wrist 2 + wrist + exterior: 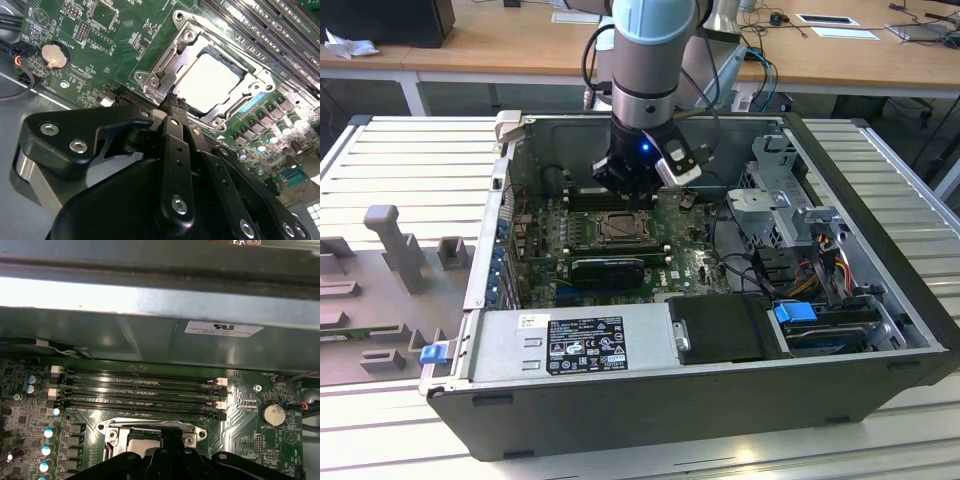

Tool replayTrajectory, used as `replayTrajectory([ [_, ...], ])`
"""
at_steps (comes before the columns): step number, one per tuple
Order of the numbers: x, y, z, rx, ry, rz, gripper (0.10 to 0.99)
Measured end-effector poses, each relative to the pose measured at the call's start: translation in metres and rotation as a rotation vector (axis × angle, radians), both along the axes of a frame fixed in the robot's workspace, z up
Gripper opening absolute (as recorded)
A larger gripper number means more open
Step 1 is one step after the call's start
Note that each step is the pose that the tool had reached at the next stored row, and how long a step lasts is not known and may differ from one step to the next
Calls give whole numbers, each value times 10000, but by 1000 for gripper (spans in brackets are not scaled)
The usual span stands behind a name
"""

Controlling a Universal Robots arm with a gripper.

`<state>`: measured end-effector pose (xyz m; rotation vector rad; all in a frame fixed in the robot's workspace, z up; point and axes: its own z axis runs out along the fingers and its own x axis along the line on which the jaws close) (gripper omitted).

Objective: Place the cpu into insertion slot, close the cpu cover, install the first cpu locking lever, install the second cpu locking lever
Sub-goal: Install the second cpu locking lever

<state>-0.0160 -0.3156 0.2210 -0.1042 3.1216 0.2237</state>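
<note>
Just above the cpu cover (pixel 165 65), seemingly closed over the cpu (pixel 207 80), the claw (pixel 172 107), fingers together.

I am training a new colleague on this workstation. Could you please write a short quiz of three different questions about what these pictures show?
1. True or false: the cpu already lies in the insertion slot.
2. Multiple choice: in the second wrist view, the cpu cover is (A) down around the cpu, (B) standing upright, (C) lying outside the case.
3. Short answer: in the first wrist view, which round silver part sits on the green circuit board beside the memory slots?

Key
1. True.
2. A.
3. The coin battery.
</note>
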Motion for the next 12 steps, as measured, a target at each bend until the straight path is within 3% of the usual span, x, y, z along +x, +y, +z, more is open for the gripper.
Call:
replayTrajectory([
  [7,-1,-37,19,-3,2,-2,106],
  [10,0,-36,106,0,1,-1,106],
  [12,0,-36,207,-1,2,0,106],
])
